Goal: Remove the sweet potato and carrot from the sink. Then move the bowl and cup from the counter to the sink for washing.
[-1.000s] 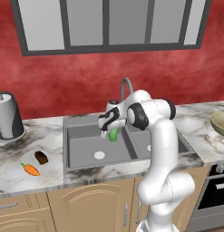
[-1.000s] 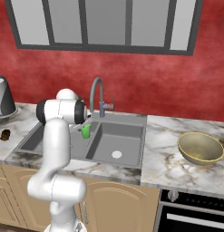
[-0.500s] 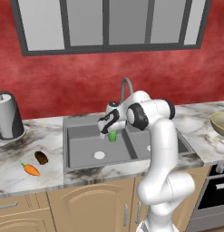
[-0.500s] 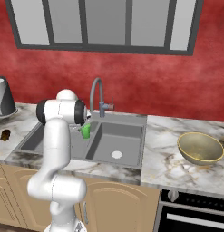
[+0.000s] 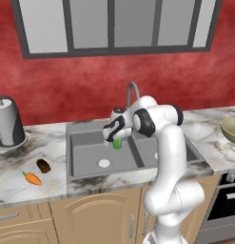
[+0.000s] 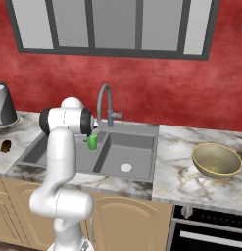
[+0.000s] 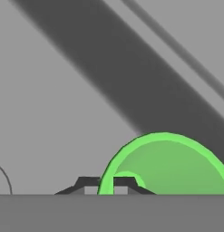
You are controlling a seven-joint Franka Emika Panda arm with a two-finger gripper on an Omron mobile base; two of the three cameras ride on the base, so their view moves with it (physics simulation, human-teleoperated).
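Grey kettle [image 5: 8, 123], perhaps; oven [image 6: 210, 234].

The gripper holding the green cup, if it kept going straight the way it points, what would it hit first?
Most likely the grey floor of the sink beneath the cup; depth is hard to judge.

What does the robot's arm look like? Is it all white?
Mostly white. The arm is made of smooth, rounded white tubes, with dark round caps at its joints. Its gripper is small, white and black, and ends in two little dark fingers. No cables or markings show on it.
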